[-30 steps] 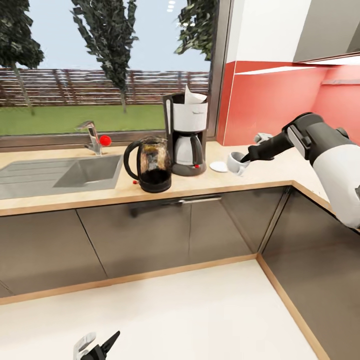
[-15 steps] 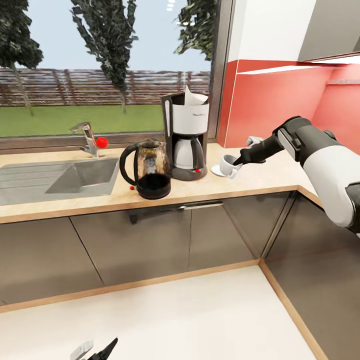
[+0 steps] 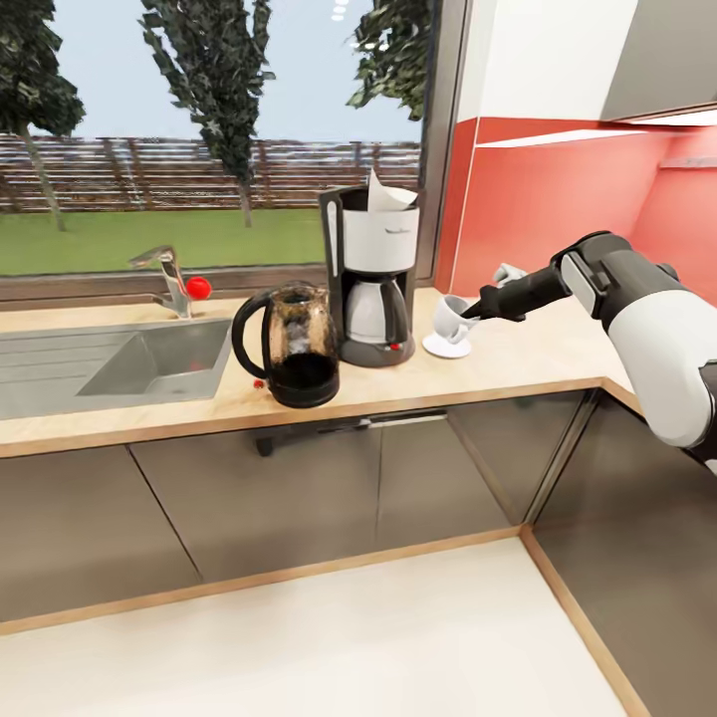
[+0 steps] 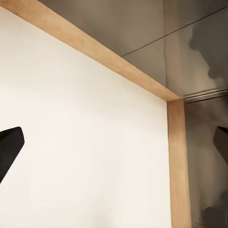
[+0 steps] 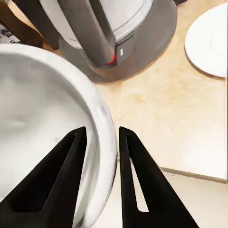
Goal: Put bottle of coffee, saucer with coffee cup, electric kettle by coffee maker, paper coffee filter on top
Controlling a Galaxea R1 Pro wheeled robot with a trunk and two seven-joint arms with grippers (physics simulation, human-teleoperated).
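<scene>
The right gripper [image 3: 476, 311] holds the coffee cup [image 3: 450, 316] by its rim, one of the fingers [image 5: 57, 178] inside the wall and the other outside, clamped on it. In the head view the cup hangs tilted above the saucer [image 3: 445, 346]; whether it touches the plate cannot be told. The saucer lies on the tabletop [image 3: 518, 363] just beside the coffee maker [image 3: 370, 279], on the side toward the red wall. The paper coffee filter [image 3: 386, 196] stands up out of the maker's top. The electric kettle [image 3: 289, 345] stands on the maker's other side, toward the sink [image 3: 119, 360] and nearer the front edge.

The left gripper [image 4: 114, 147] hangs over the pale floor by the cabinet plinth, its fingers apart and holding nothing.

Judgement: the step in hand is seating the cup on the saucer. The cup should be brought level, its base centred over the plate, then lowered straight until it bears. Release ought to wait until the base sits flat; a tilted drop risks the cup tipping or skidding off the plate. The inner finger should leave upward, without dragging the rim. Clearance to the maker's base is small on that side.
</scene>
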